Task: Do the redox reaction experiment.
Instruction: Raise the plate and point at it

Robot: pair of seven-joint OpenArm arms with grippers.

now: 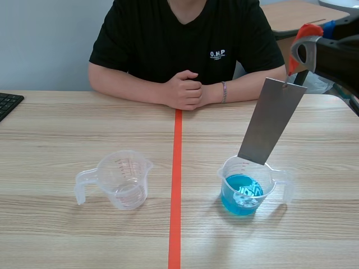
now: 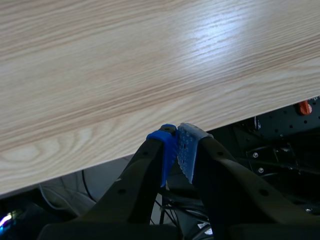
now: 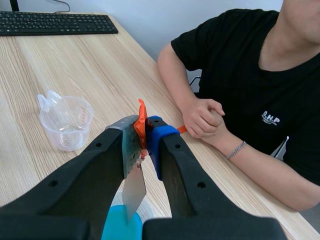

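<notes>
**Metal plate hanging over the cup of blue liquid**

The right gripper [image 3: 142, 129] is clamping its pads together on an orange tab [image 3: 142, 116], holding it high above the cup of blue liquid [image 1: 247, 189]. A metal plate [image 1: 272, 120] is hanging from that tab, tilting down toward the cup. Its lower edge is reaching about rim height at the far side of the cup, above the liquid. Seen from the right wrist, the plate's tip is showing right over the blue surface.

The cup is standing upright on the desk [image 1: 56, 235], with its handle pointing away from the tape line [image 1: 176, 185] that is running beside it. An empty cup [image 1: 123, 179] is sitting across that line from the cup of blue liquid, well apart from it, with its handle turned outward as well.

A person [image 1: 185, 33] is sitting at the desk's far side, beyond the cup of blue liquid, resting folded hands [image 1: 185, 89] on the wood at the end of the tape line. A keyboard [image 1: 7, 103] is lying far off, past the empty cup.

The left gripper [image 2: 177, 137] is keeping its pads pressed together on nothing, hanging over an edge of the desk.
</notes>
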